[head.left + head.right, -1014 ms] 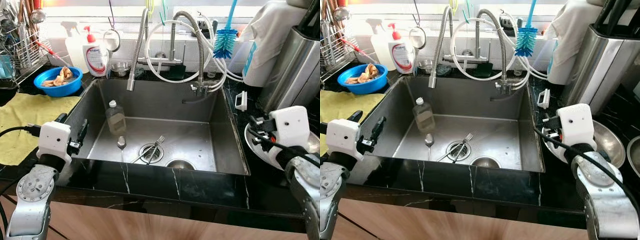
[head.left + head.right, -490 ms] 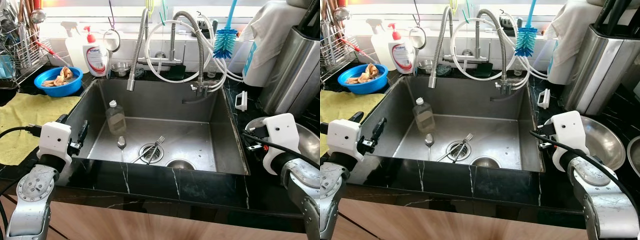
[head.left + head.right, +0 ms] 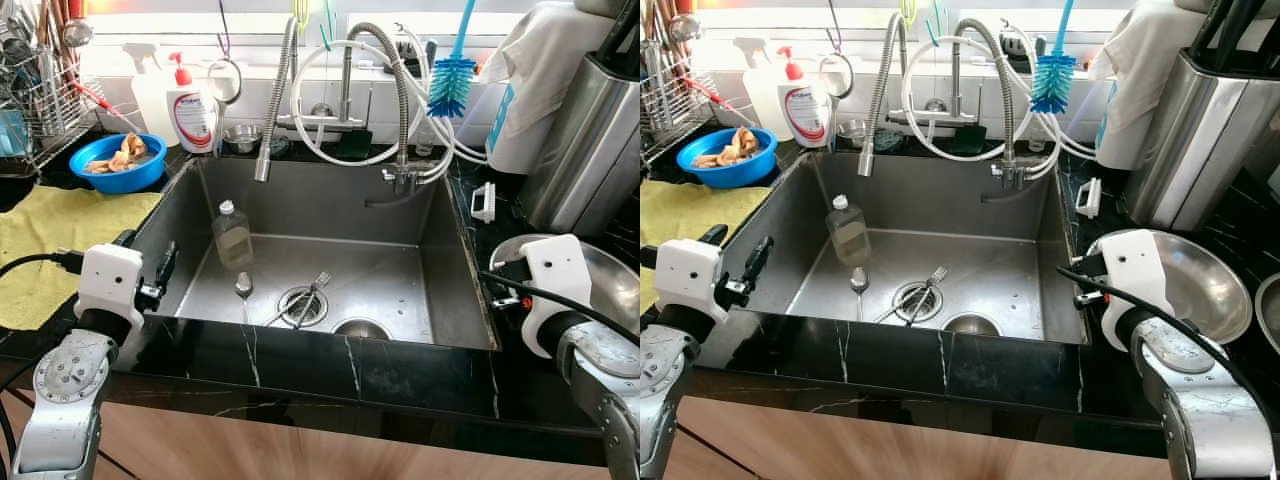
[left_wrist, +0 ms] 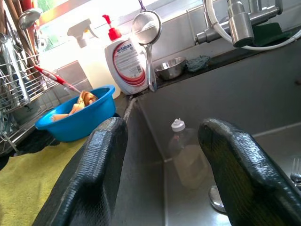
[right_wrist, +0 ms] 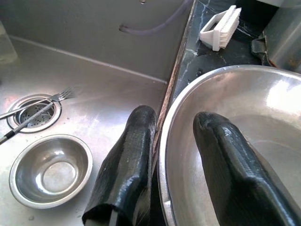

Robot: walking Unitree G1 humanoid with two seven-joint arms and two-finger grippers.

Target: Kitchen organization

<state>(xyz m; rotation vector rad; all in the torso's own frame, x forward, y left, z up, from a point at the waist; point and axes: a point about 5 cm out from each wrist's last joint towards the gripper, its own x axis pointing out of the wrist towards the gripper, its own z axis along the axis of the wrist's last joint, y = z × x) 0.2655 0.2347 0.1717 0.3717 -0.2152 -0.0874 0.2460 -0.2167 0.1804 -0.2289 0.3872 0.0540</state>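
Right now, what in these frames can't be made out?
- Right gripper straddles the steel bowl rim; actual contact is unclear.
- Blue bowl: contents too small to identify.
- Small bowl in the sink: head views hide part of it behind the front wall.

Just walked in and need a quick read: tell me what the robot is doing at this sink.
The robot stands at the kitchen sink. Its right gripper straddles the rim of a large steel bowl on the counter right of the sink, fingers open, one outside and one inside, not yet clamped. The left gripper hovers open over the sink's left edge, holding nothing. In the basin lie a plastic bottle, a spoon, a fork and a small steel bowl.
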